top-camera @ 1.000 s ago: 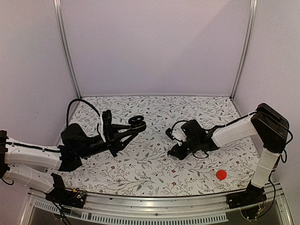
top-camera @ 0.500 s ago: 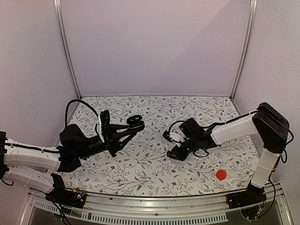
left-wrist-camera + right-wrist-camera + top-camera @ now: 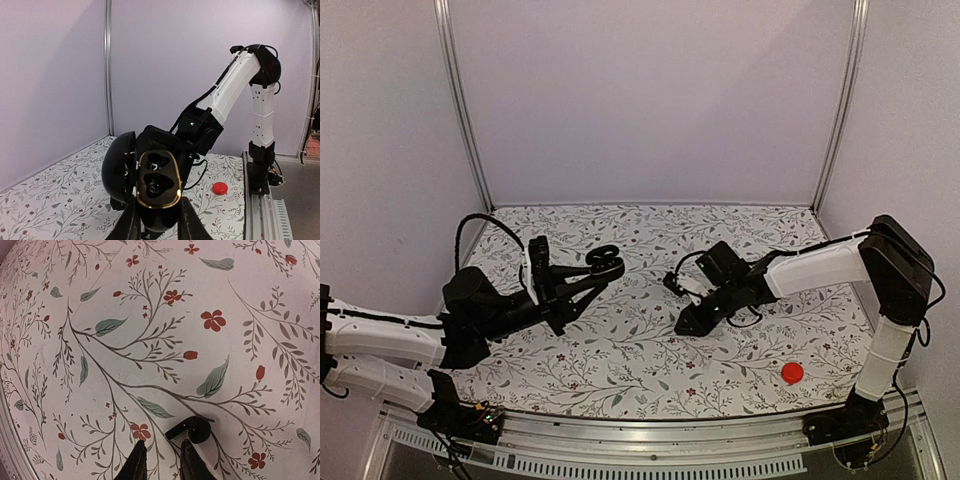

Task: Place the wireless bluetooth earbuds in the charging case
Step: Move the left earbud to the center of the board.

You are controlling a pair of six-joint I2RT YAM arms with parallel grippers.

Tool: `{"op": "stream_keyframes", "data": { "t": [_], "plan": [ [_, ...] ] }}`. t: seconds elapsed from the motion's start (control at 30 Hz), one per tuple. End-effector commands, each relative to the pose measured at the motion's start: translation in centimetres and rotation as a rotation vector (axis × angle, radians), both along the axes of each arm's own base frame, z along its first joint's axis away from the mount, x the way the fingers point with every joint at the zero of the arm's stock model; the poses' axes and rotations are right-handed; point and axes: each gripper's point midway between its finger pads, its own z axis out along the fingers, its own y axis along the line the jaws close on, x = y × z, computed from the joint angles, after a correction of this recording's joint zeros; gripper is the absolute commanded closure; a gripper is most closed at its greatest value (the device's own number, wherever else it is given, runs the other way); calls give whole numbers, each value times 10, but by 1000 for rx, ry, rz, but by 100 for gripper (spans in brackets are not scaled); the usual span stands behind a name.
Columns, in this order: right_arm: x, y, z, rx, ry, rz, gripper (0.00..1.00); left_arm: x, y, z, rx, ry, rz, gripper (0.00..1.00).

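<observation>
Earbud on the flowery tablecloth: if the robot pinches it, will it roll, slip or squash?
The earbud looks like hard, glossy plastic, so it is probably stiff but slippery between the jaws. Its round bulb with a short stem suggests it may pivot or skid rather than roll far if nudged. Being small beside the right gripper, it is likely very light.

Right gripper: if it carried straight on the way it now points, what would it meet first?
Probably the black earbud, lying on the floral tablecloth just past the tips of the right gripper, nearer one finger. Depth is unclear; the other finger may touch the cloth first.
</observation>
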Motion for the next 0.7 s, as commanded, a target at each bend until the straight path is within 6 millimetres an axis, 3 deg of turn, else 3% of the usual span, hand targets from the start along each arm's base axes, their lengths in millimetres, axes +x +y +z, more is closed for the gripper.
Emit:
{"op": "stream_keyframes", "data": {
  "t": [0.0, 0.2, 0.43, 0.67],
  "plan": [
    [1, 7, -6, -15, 59, -11, 77, 3, 7, 2, -10, -16, 28, 83],
    [6, 4, -11, -51, 84, -30, 73, 3, 8, 3, -24, -17, 28, 83],
    [4, 4, 3, -19, 66, -31, 68, 3, 5, -2, -18, -7, 16, 83],
    [22, -9, 15, -36, 60, -107, 68, 4, 6, 2, -22, -16, 23, 83]
  ]
}}
